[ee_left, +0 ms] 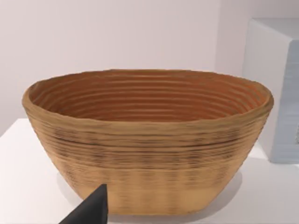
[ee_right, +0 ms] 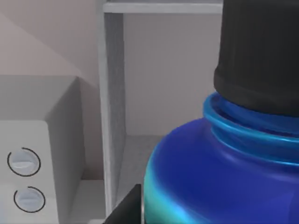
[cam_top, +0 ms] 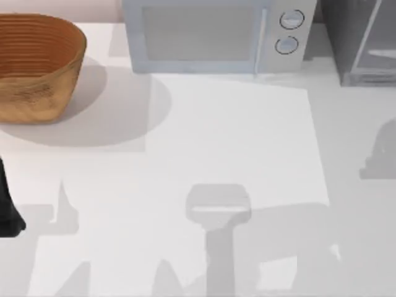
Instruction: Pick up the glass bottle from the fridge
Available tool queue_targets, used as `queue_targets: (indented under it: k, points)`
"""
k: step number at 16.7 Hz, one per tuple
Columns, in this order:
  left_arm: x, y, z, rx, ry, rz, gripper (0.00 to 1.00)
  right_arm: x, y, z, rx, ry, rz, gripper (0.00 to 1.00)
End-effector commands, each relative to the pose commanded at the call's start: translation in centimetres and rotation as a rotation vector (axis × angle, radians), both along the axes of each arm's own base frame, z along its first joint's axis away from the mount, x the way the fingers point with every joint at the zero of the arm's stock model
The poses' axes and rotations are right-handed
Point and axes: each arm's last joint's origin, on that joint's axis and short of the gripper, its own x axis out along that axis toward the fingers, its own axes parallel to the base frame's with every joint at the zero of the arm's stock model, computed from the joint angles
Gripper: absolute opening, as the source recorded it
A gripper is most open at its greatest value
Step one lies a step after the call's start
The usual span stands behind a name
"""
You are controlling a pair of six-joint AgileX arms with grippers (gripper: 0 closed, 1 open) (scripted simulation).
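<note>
Top view: a white table [cam_top: 235, 161] carries a woven basket [cam_top: 34, 68] at the far left, a silver microwave [cam_top: 210, 34] with two round dials at the far middle, and the fridge [cam_top: 362, 40] at the far right corner, a dark grey cabinet with a pale glass panel in a light frame. My left arm [cam_top: 7, 207] is a dark shape at the left edge of the table, parked near the basket. In the left wrist view the basket [ee_left: 149, 140] stands upright on the table with its ribbed inside open to view, the pale side of the microwave [ee_left: 275, 88] just beside it, and one dark fingertip of the left gripper [ee_left: 91, 210] pointing toward the basket's base; how wide that gripper stands I cannot tell. In the right wrist view the glass bottle [ee_right: 219, 177] sits very close to the camera, deep blue shading to turquoise at its lower edge, with a ringed neck under a dark cap. It is in front of the fridge's [ee_right: 154, 84] open pale compartment, with the microwave's [ee_right: 32, 158] dials off to one side. A dark finger [ee_right: 126, 207] of the right gripper lies against the bottle's side, but whether the right hand is clamped on the bottle I cannot tell.
</note>
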Motion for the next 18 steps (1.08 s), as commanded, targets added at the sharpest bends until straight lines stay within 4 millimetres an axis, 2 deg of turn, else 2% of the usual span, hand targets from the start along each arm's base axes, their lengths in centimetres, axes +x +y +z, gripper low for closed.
queue_targets:
  k: [2,4,9,14,18]
  points:
    - [0.0,0.0,0.0,0.000,0.000,0.000,1.00,-2.7,0.6,-1.6,0.003,-0.005,0.002,0.00]
    - [0.0,0.0,0.0,0.000,0.000,0.000,1.00,-4.5,0.9,-3.5,0.006,-0.001,0.005,0.00]
    - [0.0,0.0,0.0,0.000,0.000,0.000,1.00,-6.0,1.3,-7.0,0.008,0.022,0.012,0.00]
    - [0.0,0.0,0.0,0.000,0.000,0.000,1.00,-6.1,1.4,-7.5,0.008,0.027,0.013,0.00]
    - [0.0,0.0,0.0,0.000,0.000,0.000,1.00,-6.0,1.4,-7.0,0.004,0.020,0.009,0.00]
